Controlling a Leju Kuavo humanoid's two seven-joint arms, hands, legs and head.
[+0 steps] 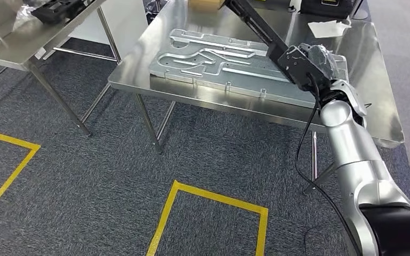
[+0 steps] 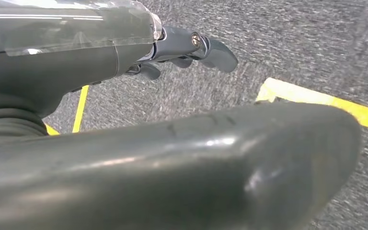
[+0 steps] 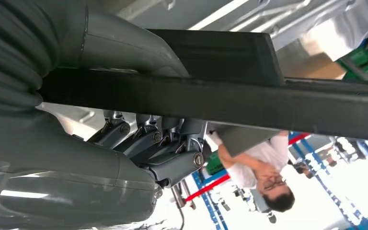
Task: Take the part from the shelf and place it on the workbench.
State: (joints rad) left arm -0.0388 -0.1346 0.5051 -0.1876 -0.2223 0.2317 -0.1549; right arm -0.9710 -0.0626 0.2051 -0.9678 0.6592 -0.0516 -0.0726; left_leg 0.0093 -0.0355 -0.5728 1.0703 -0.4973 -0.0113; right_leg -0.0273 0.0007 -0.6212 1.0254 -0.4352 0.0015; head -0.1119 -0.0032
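The part is a long black bar. My right hand grips its near end, and the bar slants up and away over the steel workbench. In the right wrist view the black bar crosses the picture, with the thumb on one side and the dark fingers wrapped round the other. I cannot tell whether the bar touches the bench top. My left hand hangs over the grey carpet, fingers apart and holding nothing.
A machined aluminium plate lies across the workbench under the bar. A cardboard box, white paper and a black case sit at the back. A second steel table stands left. Yellow floor lines mark the carpet. A person stands beyond.
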